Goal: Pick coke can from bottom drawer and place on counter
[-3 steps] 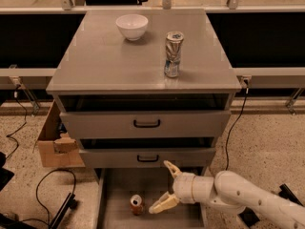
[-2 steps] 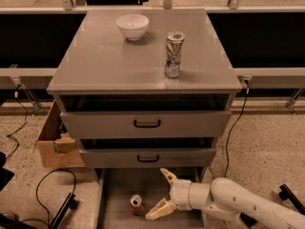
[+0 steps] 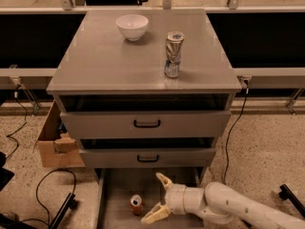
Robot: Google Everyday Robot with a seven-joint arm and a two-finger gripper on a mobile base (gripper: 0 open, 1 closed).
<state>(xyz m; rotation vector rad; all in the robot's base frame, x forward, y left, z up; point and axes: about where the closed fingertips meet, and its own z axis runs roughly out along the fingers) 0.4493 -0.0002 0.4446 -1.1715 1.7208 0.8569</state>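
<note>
The coke can (image 3: 137,204), small and red-orange with a silver top, stands upright on the floor of the open bottom drawer (image 3: 119,213). My gripper (image 3: 159,198) is open, its two cream fingers spread wide just right of the can, one finger above and one below it, not touching it. The white arm reaches in from the lower right. The counter (image 3: 109,63) is the flat grey top of the cabinet.
On the counter stand a white bowl (image 3: 132,26) and a dented silver-and-blue can (image 3: 173,54). The two upper drawers with black handles are slightly open. A cardboard box (image 3: 55,144) sits left of the cabinet, with black cables on the speckled floor.
My gripper has moved left, closer to the coke can, with its fingers still spread. The can has not moved.
</note>
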